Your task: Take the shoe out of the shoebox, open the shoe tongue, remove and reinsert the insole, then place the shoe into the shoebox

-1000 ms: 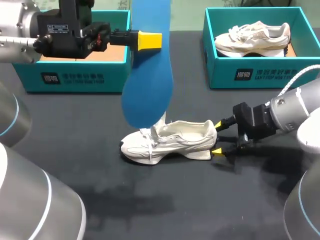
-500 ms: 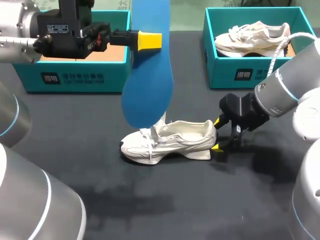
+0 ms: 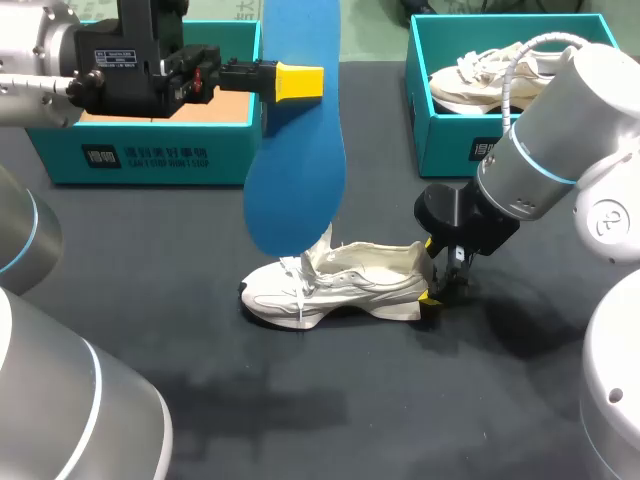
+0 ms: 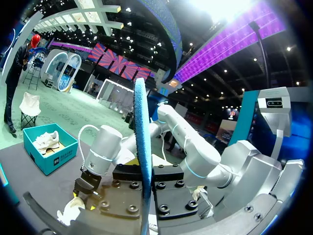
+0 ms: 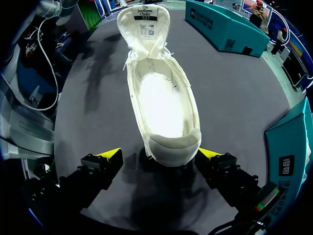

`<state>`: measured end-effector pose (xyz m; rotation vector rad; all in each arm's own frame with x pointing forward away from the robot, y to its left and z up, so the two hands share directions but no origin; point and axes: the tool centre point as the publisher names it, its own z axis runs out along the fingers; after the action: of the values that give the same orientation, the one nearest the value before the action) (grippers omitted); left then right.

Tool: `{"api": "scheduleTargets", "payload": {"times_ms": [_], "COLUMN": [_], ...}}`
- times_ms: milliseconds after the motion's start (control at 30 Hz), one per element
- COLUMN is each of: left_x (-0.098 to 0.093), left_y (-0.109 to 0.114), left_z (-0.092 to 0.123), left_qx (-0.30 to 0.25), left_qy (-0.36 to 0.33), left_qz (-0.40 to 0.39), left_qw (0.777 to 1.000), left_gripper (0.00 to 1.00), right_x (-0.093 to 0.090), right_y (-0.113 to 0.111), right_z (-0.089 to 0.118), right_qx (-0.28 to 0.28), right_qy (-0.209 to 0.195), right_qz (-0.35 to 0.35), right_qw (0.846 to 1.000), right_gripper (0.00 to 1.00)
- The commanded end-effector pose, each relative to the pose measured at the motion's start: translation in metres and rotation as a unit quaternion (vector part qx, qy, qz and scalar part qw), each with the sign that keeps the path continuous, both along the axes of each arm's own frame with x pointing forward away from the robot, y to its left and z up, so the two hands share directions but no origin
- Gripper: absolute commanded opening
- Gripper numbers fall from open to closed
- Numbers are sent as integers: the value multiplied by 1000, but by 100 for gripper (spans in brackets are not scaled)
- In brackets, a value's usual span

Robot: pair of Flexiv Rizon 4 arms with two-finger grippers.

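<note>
The shoe (image 3: pixel 335 283) stands on its sole near the middle of the dark table (image 3: pixel 200 400), toe to 9 o'clock and heel to 3 o'clock. Its tongue (image 5: pixel 143 22) is pulled up and stands upright.

The R gripper (image 3: pixel 432 272) is at the heel, at 3 o'clock of the shoe. In the R wrist view the heel sits between the two yellow fingertips (image 5: pixel 110 154). One has a clear gap to the heel and the other is just beside it, so the fingers are apart and grip nothing.

The L gripper (image 3: pixel 300 82) is high, approx. at 11 o'clock from the shoe, and pinches the blue insole (image 3: pixel 297 170) near its middle. The insole hangs down w/ its lower end just above the laces. In the L wrist view it shows edge-on between the fingers.

A teal shoebox (image 3: pixel 140 155) is at 10 o'clock of the shoe. A second teal box (image 3: pixel 440 150) at 1 o'clock has another shoe (image 3: pixel 470 80) inside.
</note>
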<state>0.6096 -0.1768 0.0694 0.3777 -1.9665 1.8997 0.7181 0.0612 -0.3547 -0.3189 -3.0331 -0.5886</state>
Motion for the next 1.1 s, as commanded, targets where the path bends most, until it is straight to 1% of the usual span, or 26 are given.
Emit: {"api": "scheduleTargets", "payload": {"times_ms": [33,200,467,633,867,1100], "left_x": [2,2,2,2,2,2], "left_y": [-2,-2,-2,-2,-2,-2], "left_z": [1,1,1,1,1,1], "left_qx": [2,2,2,2,2,2], "left_qy": [0,0,0,0,0,0], "left_qz": [-1,-1,-1,-1,-1,-1], "left_qw": [1000,1000,1000,1000,1000,1000], "left_gripper": [0,0,0,0,0,0], "right_x": [-7,-6,10,13,17,26], "right_y": [-3,4,18,25,28,34], "right_z": [26,34,33,35,34,41], "right_qx": [-187,-226,-278,-286,-286,-273], "right_qy": [28,5,-8,-16,-19,-31], "right_qz": [14,23,38,43,51,50], "right_qw": [982,974,960,957,957,960], "right_gripper": [100,100,100,100,100,100]}}
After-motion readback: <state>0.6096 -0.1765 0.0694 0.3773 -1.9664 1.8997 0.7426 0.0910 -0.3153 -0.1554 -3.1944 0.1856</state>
